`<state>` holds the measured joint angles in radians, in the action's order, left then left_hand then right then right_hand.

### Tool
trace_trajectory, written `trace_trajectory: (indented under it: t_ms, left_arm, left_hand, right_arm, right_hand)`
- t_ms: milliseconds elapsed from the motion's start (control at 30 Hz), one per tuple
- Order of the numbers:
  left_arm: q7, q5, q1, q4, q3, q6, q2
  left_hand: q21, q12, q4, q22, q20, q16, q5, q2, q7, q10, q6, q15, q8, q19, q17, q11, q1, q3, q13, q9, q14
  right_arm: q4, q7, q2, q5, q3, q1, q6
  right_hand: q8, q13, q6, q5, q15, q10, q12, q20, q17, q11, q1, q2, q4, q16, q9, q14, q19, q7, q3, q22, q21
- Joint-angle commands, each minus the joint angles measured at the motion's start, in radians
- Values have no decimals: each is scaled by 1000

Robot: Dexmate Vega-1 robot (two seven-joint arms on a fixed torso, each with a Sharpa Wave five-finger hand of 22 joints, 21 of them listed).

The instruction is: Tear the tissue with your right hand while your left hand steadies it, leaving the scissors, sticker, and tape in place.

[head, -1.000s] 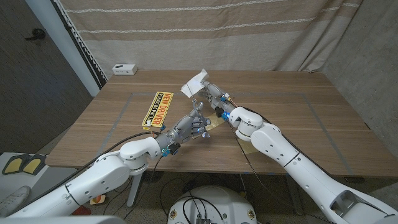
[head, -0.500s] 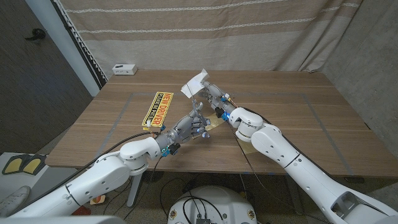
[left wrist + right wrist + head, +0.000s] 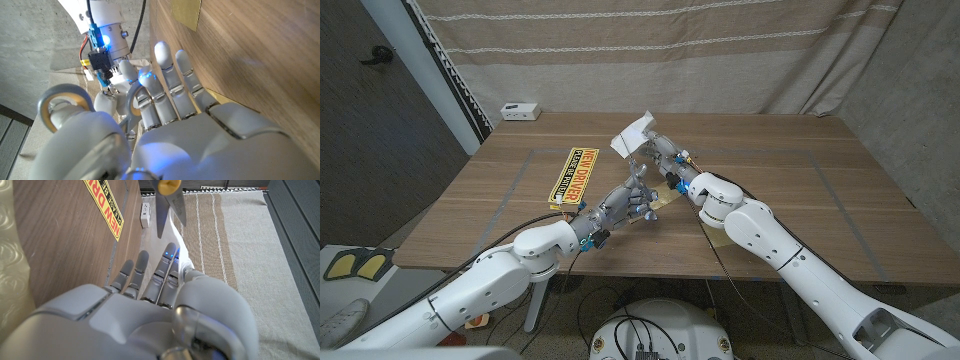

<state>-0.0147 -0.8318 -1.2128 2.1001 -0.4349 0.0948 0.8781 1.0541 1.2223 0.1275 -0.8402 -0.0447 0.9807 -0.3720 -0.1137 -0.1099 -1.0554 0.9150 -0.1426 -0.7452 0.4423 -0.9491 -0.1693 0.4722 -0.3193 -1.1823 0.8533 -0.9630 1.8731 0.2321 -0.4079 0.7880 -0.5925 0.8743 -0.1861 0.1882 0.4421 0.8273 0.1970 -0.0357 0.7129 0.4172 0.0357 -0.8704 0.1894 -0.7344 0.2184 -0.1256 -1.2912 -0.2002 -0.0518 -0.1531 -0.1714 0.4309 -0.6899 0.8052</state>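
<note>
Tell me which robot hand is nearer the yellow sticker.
Left. The left robot hand sits just beside the yellow sticker, toward the table's middle. The right robot hand is farther off, beyond the left one, holding up the white tissue.

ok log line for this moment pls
right hand: holds tissue raised above table | left hand: below tissue, contact unclear | sticker: on table

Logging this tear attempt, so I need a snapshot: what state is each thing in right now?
tissue: lifted off the table, held up by the right hand
right hand: grips the tissue
left hand: near the tissue; grip unclear
sticker: lying flat on the table
scissors: blades open
</note>
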Motion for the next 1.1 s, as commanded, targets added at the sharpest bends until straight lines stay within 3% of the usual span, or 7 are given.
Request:
trace_trajectory:
  t_ms: [33,400,567,767,833,967,1100]
  left_arm:
    - [-8,5,-5,-6,-2,-21,-8]
    - [-19,-2,-14,-18,-3,-46,-21]
    - [-23,11,-8,-18,-7,-53,-23]
    - [-29,8,-11,-24,-7,-61,-27]
    - [-30,7,-11,-25,-9,-60,-28]
    - [-43,10,-7,-30,-12,-65,-28]
    - [-58,5,-4,-30,-13,-64,-23]
  left_hand:
    - [7,12,-10,3,-47,5,-23,71,96,-10,111,-62,2,-3,-1,-4,24,26,-14,-7,-5]
    - [21,20,-29,4,-55,9,-34,173,90,-18,125,-66,-2,-10,-4,-6,57,54,-19,-7,-10]
    - [28,31,-52,4,-60,12,-40,246,90,-25,142,-67,-1,-19,-14,-8,57,68,-25,-19,-7]
    - [34,36,-63,0,-62,16,-54,312,85,-10,129,-70,-9,-28,-31,-4,98,107,-23,-1,6]
    - [34,56,-75,-5,-54,19,-66,331,83,13,108,-70,-13,-35,-51,-3,146,172,-46,14,23]
    - [18,81,-149,-17,-49,17,-71,326,80,55,67,-64,-25,-38,-76,-2,241,390,-36,51,51]
    - [-7,72,-202,-24,-52,15,-60,312,60,76,3,-68,-50,-30,-87,-25,242,461,-14,125,69]
  right_arm:
    - [4,-2,-3,-2,-3,1,-2]
    - [10,5,-5,0,-3,2,-9]
    - [10,-2,-8,-3,-5,-1,-8]
    - [12,3,-9,-3,-5,-3,-14]
    - [13,8,-6,4,-1,-2,-19]
    - [13,8,-8,1,-3,-4,-21]
    - [7,16,-2,3,0,-4,-19]
  right_hand:
    - [6,3,12,10,-175,11,-1,15,3,0,0,-3,0,-7,-1,-8,2,-2,6,-1,7]
    - [6,3,12,10,-174,13,-2,16,9,-1,0,-3,0,-15,-1,-9,4,-2,5,4,11]
    - [6,4,14,9,-174,12,-3,15,13,-1,1,-3,0,-19,-1,-10,5,-3,4,6,12]
    - [5,4,13,9,-174,14,-4,16,16,0,1,-3,-1,-23,-1,-10,4,-3,4,9,13]
    - [5,4,14,9,-174,14,-4,17,17,0,2,-3,-1,-24,-1,-10,4,-3,4,10,14]
    - [5,4,14,9,-174,15,-5,16,19,0,2,-3,-1,-26,-1,-11,4,-3,4,11,14]
    - [4,3,14,9,-174,17,-5,17,23,-1,2,-3,-1,-30,-1,-11,4,-4,3,13,16]
